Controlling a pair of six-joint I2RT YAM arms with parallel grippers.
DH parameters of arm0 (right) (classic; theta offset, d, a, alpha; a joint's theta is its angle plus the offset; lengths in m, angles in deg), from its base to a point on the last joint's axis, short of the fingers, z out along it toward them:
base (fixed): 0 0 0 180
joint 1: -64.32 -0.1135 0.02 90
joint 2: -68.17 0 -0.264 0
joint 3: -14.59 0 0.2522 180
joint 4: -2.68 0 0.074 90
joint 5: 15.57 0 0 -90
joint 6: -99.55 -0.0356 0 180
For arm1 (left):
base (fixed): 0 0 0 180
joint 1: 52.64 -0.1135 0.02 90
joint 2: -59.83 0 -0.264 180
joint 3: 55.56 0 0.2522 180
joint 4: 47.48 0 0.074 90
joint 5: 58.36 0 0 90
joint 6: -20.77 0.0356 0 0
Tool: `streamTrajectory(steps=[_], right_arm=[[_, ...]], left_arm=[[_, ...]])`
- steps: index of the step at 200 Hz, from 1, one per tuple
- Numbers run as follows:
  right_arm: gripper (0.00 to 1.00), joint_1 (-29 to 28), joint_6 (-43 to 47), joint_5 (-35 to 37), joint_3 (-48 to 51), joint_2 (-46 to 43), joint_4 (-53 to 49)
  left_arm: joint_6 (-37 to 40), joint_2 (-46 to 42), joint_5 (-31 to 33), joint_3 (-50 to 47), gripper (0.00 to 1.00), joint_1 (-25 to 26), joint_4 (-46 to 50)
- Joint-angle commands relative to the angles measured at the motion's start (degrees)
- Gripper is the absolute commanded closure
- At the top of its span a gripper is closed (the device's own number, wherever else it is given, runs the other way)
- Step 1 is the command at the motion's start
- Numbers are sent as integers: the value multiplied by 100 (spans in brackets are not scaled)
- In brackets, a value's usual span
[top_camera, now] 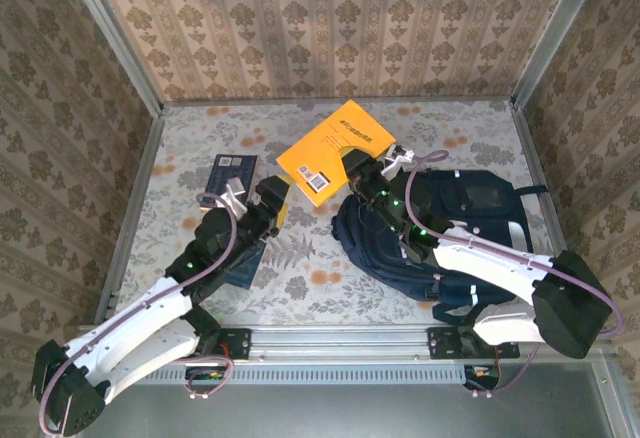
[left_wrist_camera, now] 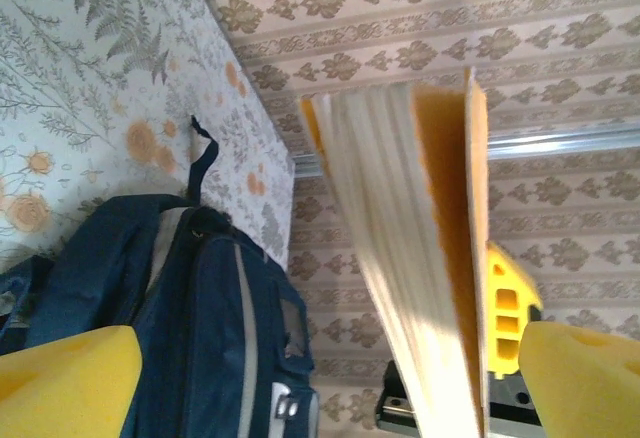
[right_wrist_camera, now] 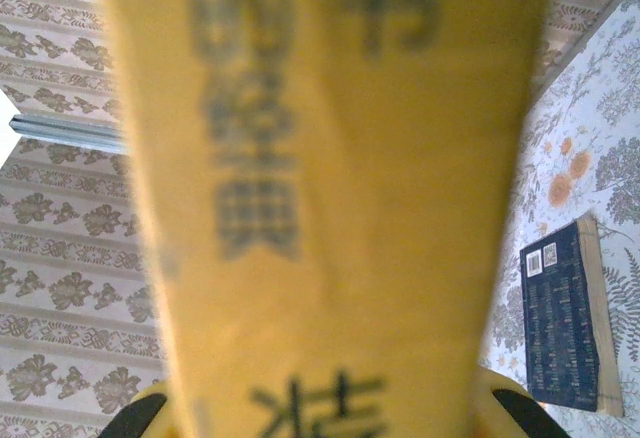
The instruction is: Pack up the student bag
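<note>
Right hand [top_camera: 355, 166]: clamped on the near edge of the orange book [top_camera: 325, 148]. In my right wrist view the cover [right_wrist_camera: 330, 208] runs up from between the yellow pads [right_wrist_camera: 505, 403], too close to read, its dark print blurred.

Orange book: held at a tilt, back of centre on the worktop [top_camera: 300, 278], just left of the bag. From my left wrist I see it edge-on, pale pages [left_wrist_camera: 400, 258] facing me and the orange cover on the right side. Whether its far corner touches the worktop, I cannot tell.

Left hand [top_camera: 277, 201]: fingers wide apart, holding nothing, just left of the orange book's near corner. Both yellow pads show at the bottom corners of my left wrist view, one [left_wrist_camera: 60, 383] in front of the bag, the other [left_wrist_camera: 585, 378] right of the book. No contact with the book that I can see.

Student bag [top_camera: 480, 198]: navy, lying on the right half of the worktop, partly under my right arm. From the left wrist, its blue panel with a pale stripe [left_wrist_camera: 200, 308] sits beside the book.

Dark blue book [top_camera: 233, 171]: flat on the worktop at left, beside my left arm; back cover with small labels up [right_wrist_camera: 560, 318].
</note>
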Motion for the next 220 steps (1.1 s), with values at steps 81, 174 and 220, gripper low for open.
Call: streamTrajectory(steps=[81,174,220], right_arm=[[100,-86,-321,-74,-98,95,743],[100,-210,-297,145,210,147,930],[100,-208,-287,248,306,255,987]], left_arm=[[496,598,138,395,24,144,-779],[241,1079,-97,636,50,18,-1191],[252,1044,-175,581,79,-4,-1326]])
